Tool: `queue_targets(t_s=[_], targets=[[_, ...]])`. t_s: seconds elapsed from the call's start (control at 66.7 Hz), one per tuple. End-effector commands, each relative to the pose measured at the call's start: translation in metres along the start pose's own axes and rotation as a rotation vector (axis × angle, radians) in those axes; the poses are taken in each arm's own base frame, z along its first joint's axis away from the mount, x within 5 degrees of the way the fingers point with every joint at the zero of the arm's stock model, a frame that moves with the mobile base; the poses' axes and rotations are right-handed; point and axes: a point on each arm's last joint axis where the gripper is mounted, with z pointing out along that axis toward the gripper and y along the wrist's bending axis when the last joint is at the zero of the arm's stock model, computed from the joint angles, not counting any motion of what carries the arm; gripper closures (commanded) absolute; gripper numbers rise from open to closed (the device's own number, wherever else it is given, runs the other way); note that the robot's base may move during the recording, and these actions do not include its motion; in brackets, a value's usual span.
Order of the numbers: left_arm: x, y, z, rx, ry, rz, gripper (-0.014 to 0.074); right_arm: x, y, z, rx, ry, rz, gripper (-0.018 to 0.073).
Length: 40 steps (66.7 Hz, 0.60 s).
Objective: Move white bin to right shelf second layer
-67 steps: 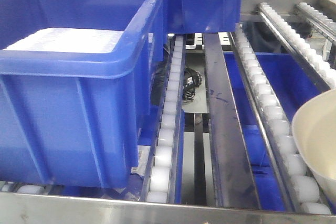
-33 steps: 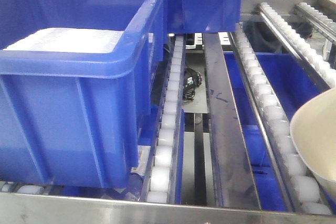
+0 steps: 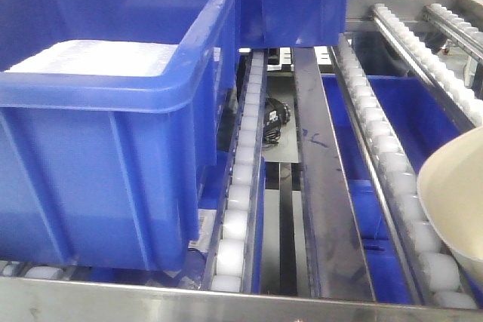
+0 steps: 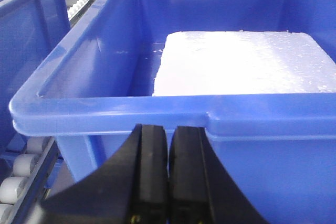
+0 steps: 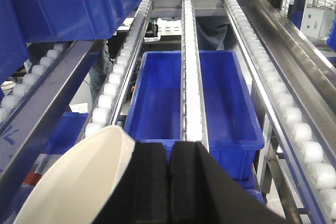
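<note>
The right hand (image 5: 169, 182) has its fingers pressed together, pinching the rim of the white bin (image 5: 79, 182), which hangs just below and to the left of the fingers, mouth tilted toward the camera. Gripping the wall near the lip makes sense: the tub has no handles, and its tapered sides offer nothing else to catch. In the front view the white bin's curved edge shows low at the right, over the nearest roller rail and close to the flat front bar (image 3: 226, 303), though whether its base touches the rollers cannot be told.

Ahead of the right hand stretch the sloping roller rails (image 5: 191, 77) of the right shelf second layer, with a blue crate (image 5: 194, 103) sitting on a lower level beneath them. By my reading the bin is arriving over the lane but not yet released; the base should bridge two rails to sit steadily.

The left hand (image 4: 168, 171) has its fingers closed against each other, holding nothing, just short of the near rim of a large blue crate (image 4: 210, 119) that contains a white foam slab (image 4: 247, 61). It looks parked out of the way.
</note>
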Motion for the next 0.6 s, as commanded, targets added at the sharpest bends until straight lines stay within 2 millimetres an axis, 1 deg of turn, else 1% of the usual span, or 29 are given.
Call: queue_targets(t_s=[0.0,0.585], targets=[[0.0037,-0.0001,0.0006,0.000,-0.065,-0.003,0.0512,-0.0154,0.0013,-0.0031,-0.010,-0.133,-0.018,0.0513],[0.0037,-0.0001,0.0006,0.000,-0.065,-0.003,0.0512,-0.0154,0.0013,-0.0031,-0.010,-0.133,-0.018,0.0513]])
